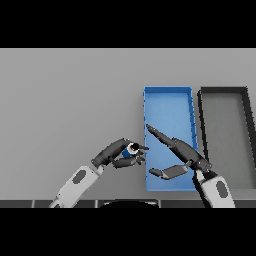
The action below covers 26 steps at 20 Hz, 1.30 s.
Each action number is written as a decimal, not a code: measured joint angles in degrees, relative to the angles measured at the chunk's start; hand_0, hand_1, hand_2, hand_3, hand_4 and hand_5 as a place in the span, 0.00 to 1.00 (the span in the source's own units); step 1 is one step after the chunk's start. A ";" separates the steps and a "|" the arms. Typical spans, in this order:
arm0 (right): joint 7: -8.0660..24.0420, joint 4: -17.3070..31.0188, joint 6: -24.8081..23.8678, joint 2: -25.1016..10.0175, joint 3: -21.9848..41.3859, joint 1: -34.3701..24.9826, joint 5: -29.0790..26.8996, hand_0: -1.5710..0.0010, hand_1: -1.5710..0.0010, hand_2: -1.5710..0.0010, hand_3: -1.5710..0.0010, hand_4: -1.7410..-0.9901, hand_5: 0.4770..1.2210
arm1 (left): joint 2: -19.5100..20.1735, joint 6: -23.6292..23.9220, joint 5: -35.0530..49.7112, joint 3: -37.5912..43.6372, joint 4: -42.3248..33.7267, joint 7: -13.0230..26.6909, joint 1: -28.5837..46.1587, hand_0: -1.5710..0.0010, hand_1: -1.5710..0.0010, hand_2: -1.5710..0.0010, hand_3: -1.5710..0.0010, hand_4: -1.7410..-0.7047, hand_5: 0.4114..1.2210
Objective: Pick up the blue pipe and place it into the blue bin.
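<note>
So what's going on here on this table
The robot's left hand has its fingers curled around a small blue pipe, holding it just left of the long blue bin. The right hand hangs open over that bin. A dark grey bin sits beside it, to the right.

left arm: I see a white forearm shell with a grey oval inset, grey at the wrist
left hand [116, 152]: dark, slim segmented fingers
right arm: same white shell, grey oval inset
right hand [186, 154]: dark grey, long fingers, paler thumb panel
</note>
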 measured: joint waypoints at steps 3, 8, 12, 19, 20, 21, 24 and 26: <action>2.16 1.74 1.41 0.96 2.61 -5.30 0.65 1.00 1.00 1.00 1.00 0.65 0.07 | 0.03 -0.65 0.78 0.22 -0.83 -0.32 0.03 0.00 0.00 0.00 0.05 0.00 1.00; 6.66 4.88 2.23 4.35 6.74 -12.37 1.26 1.00 1.00 1.00 1.00 0.69 0.07 | -0.32 -2.37 1.17 0.09 0.13 -1.12 -0.02 0.00 0.00 0.00 0.02 0.00 1.00; 7.83 9.16 2.56 7.45 7.65 -17.57 1.23 1.00 0.99 0.98 1.00 0.69 0.04 | 0.38 -1.88 -0.89 -0.14 -0.12 -1.05 0.23 0.00 0.00 0.00 0.02 0.00 1.00; 8.29 14.71 5.69 11.27 9.86 -23.78 0.62 0.35 0.36 0.34 0.45 0.28 0.17 | 2.39 -3.68 -3.94 -0.97 -1.26 5.18 -1.01 0.40 0.44 0.45 0.50 0.16 1.00; 8.71 15.12 6.18 11.63 10.05 -24.05 -1.46 0.28 0.28 0.27 0.39 0.24 0.25 | 1.95 -2.72 -4.85 -0.63 -1.23 4.79 -0.91 0.32 0.35 0.38 0.40 0.13 1.00; 9.74 15.14 6.71 11.21 10.06 -23.60 -3.60 0.22 0.23 0.22 0.31 0.29 0.34 | 1.44 -2.17 -3.99 -0.52 -1.62 3.89 0.50 0.26 0.28 0.33 0.32 0.10 1.00; 8.93 15.56 5.73 12.17 10.18 -22.36 -5.42 0.11 0.12 0.11 0.16 0.39 0.66 | -0.27 -2.25 -0.47 1.01 -2.00 1.27 0.63 0.13 0.14 0.20 0.16 0.05 1.00; 4.54 16.00 6.44 11.38 9.90 -23.31 -1.98 0.07 0.07 0.07 0.10 0.39 0.78 | -1.09 -2.28 0.59 1.52 -1.72 0.98 0.52 0.08 0.09 0.14 0.11 0.03 1.00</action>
